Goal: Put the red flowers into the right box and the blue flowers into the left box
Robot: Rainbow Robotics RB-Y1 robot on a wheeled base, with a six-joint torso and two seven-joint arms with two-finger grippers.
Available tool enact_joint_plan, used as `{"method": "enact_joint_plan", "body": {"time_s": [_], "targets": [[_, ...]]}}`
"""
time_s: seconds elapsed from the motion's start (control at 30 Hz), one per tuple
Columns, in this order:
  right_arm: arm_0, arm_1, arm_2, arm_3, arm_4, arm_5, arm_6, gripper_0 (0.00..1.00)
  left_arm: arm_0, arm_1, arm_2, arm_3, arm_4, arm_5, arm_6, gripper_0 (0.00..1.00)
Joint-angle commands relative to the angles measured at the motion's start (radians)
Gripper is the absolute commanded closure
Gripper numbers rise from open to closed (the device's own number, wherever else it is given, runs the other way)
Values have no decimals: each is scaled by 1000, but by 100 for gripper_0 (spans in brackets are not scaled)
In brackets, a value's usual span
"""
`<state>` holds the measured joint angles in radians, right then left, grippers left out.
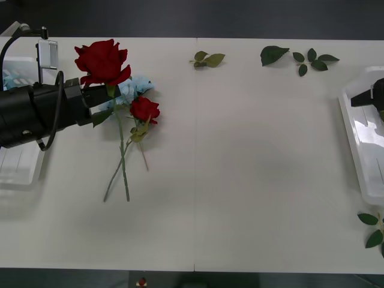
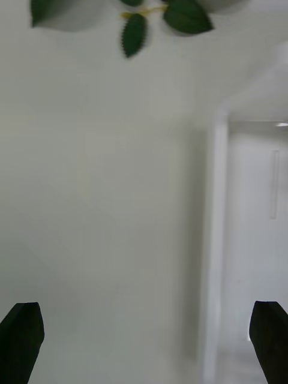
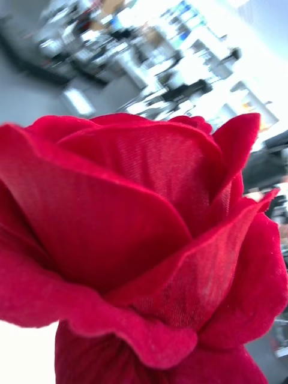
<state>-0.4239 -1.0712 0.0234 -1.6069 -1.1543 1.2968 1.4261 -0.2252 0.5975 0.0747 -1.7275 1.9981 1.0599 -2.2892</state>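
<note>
My left gripper (image 1: pixel 96 97) is shut on the stem of a large red flower (image 1: pixel 102 61) just under the bloom. That bloom (image 3: pixel 138 240) sits right in front of the left wrist camera, and its long stem trails toward the table. A smaller red flower (image 1: pixel 144 109) lies on the table beside it, the two stems crossing. A pale blue flower (image 1: pixel 135 86) is partly hidden behind them. The left box (image 1: pixel 21 171) lies under my left arm. My right gripper (image 2: pixel 144 348) is open, black fingertips (image 2: pixel 24 339) apart, at the rim of the right box (image 1: pixel 362 139) (image 2: pixel 217 240).
Loose green leaf sprigs lie at the table's far edge (image 1: pixel 207 59) (image 1: pixel 301 59) and at the near right (image 1: pixel 374 230); one sprig (image 2: pixel 135 31) lies ahead of the right gripper. The table's front edge runs along the bottom.
</note>
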Motion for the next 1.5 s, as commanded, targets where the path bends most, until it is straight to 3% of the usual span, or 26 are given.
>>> {"method": "enact_joint_plan", "body": {"time_s": [0.03,0.3,0.53,0.93,1.5], "targets": [[59,-29,-74,-133,-122,-4,30,0,-11,18,-119,-17,168,-58,-147,100],[145,-29,-97,-277,-461,-27,186,0,0,-64,-266,-21,237,-141,-357,100],[203,8,-97,-306,-680,10,470,0,-13,-225,-329,-23,234,-264,-416,100],[263,166,-69,-324,-677,82,840,0,-17,-393,-346,-18,156,-305,-383,100],[261,373,-37,-318,-657,81,863,0,-17,-496,-386,28,27,-310,-340,100]]}}
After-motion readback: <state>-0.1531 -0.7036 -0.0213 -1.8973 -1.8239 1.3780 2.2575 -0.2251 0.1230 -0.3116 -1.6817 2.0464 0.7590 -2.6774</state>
